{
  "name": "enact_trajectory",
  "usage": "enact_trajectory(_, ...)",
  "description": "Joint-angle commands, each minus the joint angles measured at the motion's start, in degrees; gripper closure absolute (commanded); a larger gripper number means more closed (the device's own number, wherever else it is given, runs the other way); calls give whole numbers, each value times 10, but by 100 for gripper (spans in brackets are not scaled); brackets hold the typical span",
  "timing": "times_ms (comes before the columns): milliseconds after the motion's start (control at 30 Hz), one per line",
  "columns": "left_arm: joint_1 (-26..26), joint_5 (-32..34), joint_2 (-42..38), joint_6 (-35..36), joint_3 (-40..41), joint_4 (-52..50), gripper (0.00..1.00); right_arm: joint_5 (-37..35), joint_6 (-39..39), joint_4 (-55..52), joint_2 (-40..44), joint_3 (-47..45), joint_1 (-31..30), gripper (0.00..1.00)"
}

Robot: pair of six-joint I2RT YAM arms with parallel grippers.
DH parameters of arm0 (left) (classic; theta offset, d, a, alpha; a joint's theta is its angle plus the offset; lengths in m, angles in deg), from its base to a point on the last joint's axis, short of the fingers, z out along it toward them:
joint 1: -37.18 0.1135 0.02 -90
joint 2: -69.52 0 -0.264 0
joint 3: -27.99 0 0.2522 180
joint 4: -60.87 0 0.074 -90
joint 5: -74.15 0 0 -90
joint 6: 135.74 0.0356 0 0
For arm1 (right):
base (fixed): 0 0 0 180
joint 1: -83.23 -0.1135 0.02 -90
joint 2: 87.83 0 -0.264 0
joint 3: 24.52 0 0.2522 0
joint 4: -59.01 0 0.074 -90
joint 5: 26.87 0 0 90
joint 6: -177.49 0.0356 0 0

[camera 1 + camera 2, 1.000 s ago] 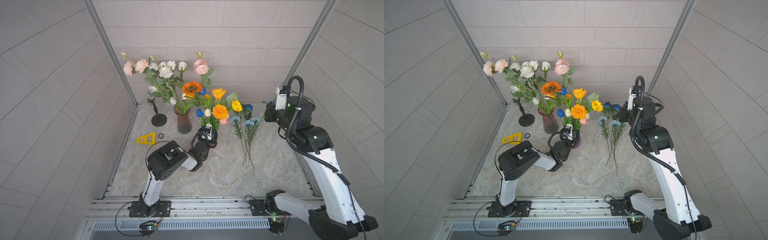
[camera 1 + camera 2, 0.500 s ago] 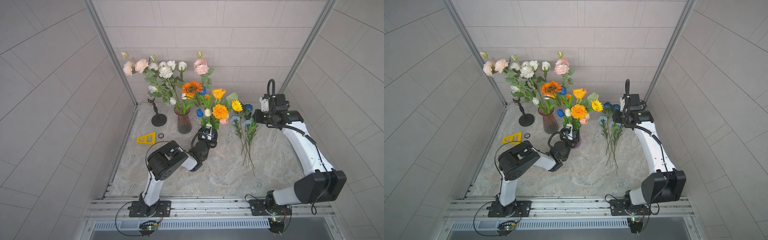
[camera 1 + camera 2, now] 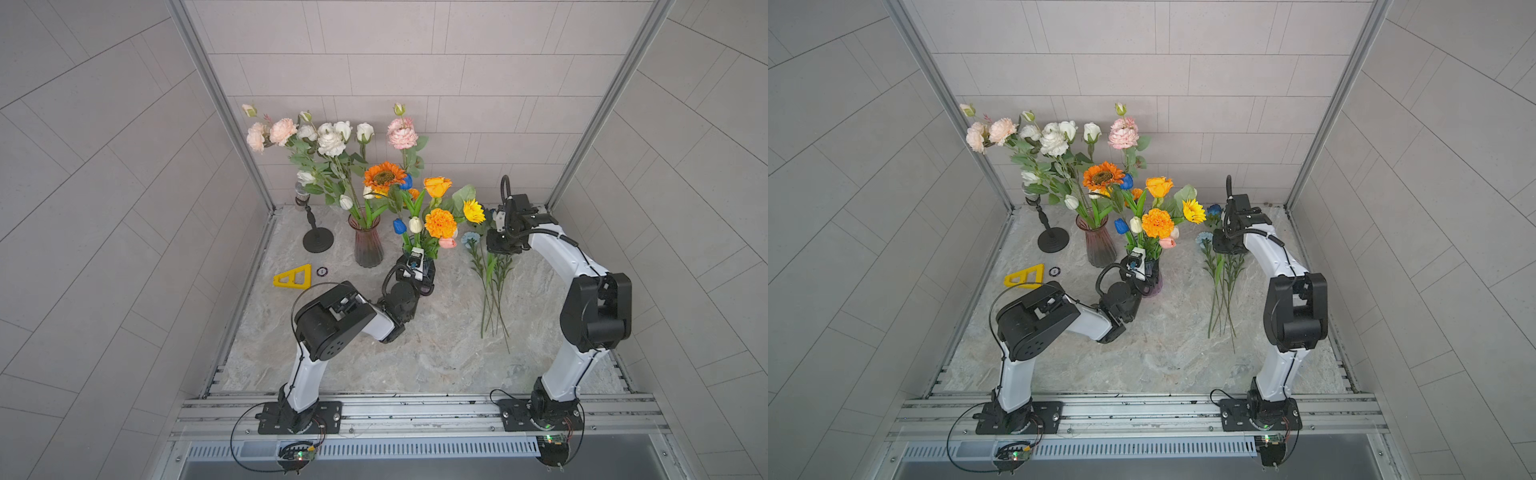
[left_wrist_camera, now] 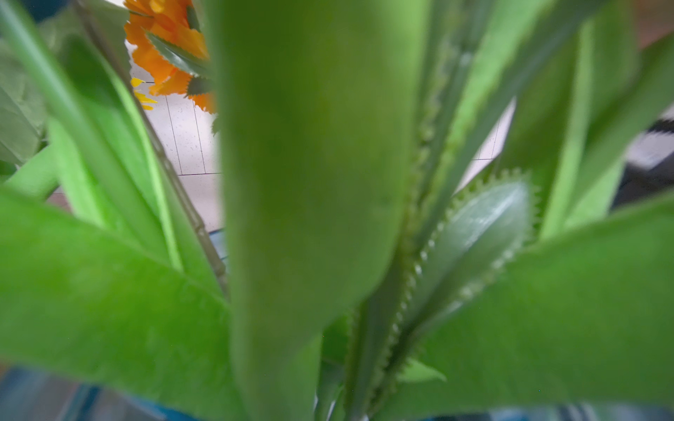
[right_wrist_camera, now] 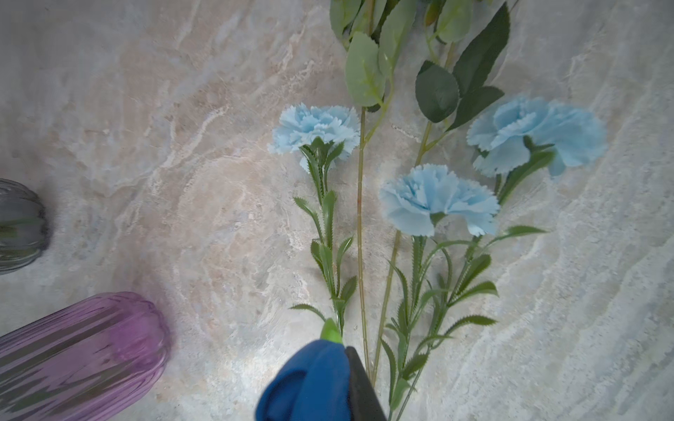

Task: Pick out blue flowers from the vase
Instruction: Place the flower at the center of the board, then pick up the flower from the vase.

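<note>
We count two arms and two vases. Nearest, the left gripper point(image 3: 417, 266) sits against the purple vase point(image 3: 1152, 282), buried among its stems; the left wrist view shows mostly green leaves, so we cannot tell how its jaws stand or whether they grip anything.

To the right, a bundle of picked blue flowers point(image 3: 490, 286) lies flat on the marble tabletop point(image 3: 436, 353), stem ends toward the rail, blooms toward the back wall. The right wrist view shows three pale-blue carnations point(image 5: 437, 198).

Over their heads, the right gripper point(image 5: 343, 382) is pinched on a deep-blue tulip bud point(image 5: 310, 386).

Two blue tulip buds remain in the bouquet point(image 3: 399, 225).

Farther back stand the pink-tinted vase point(image 3: 368, 245), one yellow triangle point(image 3: 294, 277) and one black stand point(image 3: 318, 239).

We see no readable writing.
</note>
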Motion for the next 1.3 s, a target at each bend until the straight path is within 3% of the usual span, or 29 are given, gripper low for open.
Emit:
enact_trajectory(0,2,6,27,11,8,-57,59,-12,-14,3,-35,34,-8,83)
enact_trajectory(167,2,9,26,13,10,-56,59,-31,-23,-5,-96,78,-8,79)
enact_trajectory(333,2,12,26,14,9,-57,59,-47,-31,-21,-109,97,-7,63)
enact_trajectory(533,2,9,26,15,9,-57,59,-86,-33,16,-1,72,-8,38)
enact_trajectory(700,2,9,26,16,9,-58,59,-93,-41,18,90,72,-20,35)
enact_trajectory(900,2,7,26,16,9,-57,59,-131,-74,71,230,44,-123,35)
enact_trajectory(1000,2,7,26,16,9,-57,59,-92,-81,86,274,56,-172,39)
enact_trajectory(1133,2,7,27,17,8,-57,59,-32,-124,115,300,54,-271,40)
enact_trajectory(1267,2,7,27,17,8,-58,59,-69,-174,96,277,79,-370,40)
